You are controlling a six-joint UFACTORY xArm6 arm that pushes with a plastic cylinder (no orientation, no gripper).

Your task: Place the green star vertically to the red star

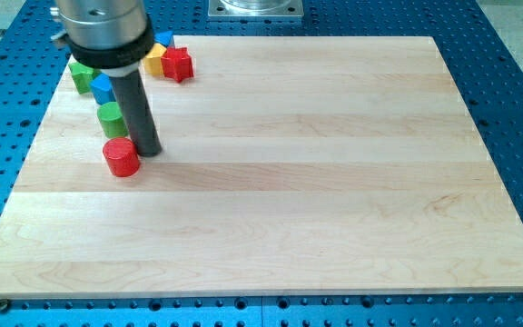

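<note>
Landmark: red cylinder (122,157), near wooden board's (334,182) left edge. My tip (148,150) touching or just beside its right side; bare rod, grasping nothing. Green cylinder (111,119) just above. Blue block (103,88) higher. Green star (82,76) up-left, partly hidden. Red star (178,64), yellow block (155,60) up-right.

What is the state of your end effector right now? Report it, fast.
No jaws: my tip holds nothing, resting on the board just right of the red cylinder, below the green cylinder.

arm (98,27): cut by view's top | green block (82,76): partly hidden, shape unclear | blue block (162,39): partly hidden
</note>
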